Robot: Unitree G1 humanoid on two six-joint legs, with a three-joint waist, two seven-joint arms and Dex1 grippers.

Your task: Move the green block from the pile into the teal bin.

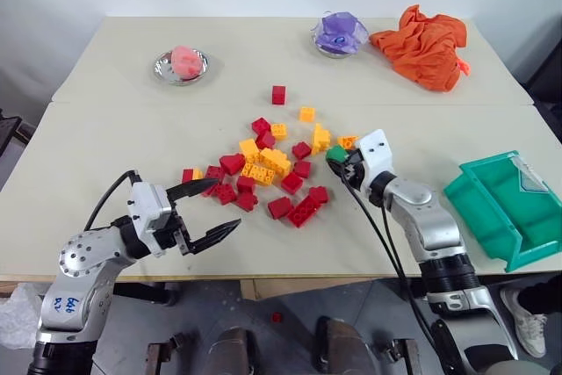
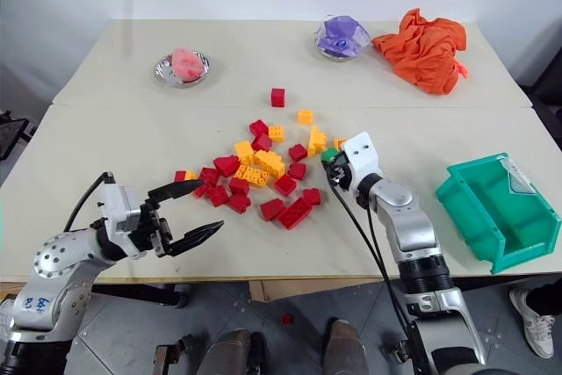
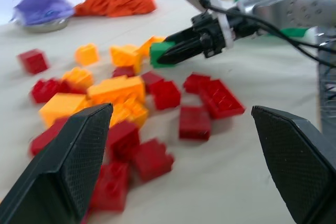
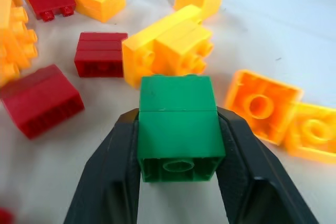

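At frame center-right, the right gripper (image 4: pixel 178 145) clamps both fingers on the green block (image 4: pixel 178 127) at the pile's (image 1: pixel 272 169) edge, ready to lift it toward the teal bin (image 1: pixel 505 208) at far right. The left gripper (image 1: pixel 211 212) is moving at lower left, fingers apart.

Green block at the pile's right edge

The studded green block (image 4: pixel 178 127) is held by the right gripper beside red and yellow bricks of the pile (image 1: pixel 268 164); the empty teal bin (image 1: pixel 492 217) sits tilted, well apart at the counter's right.
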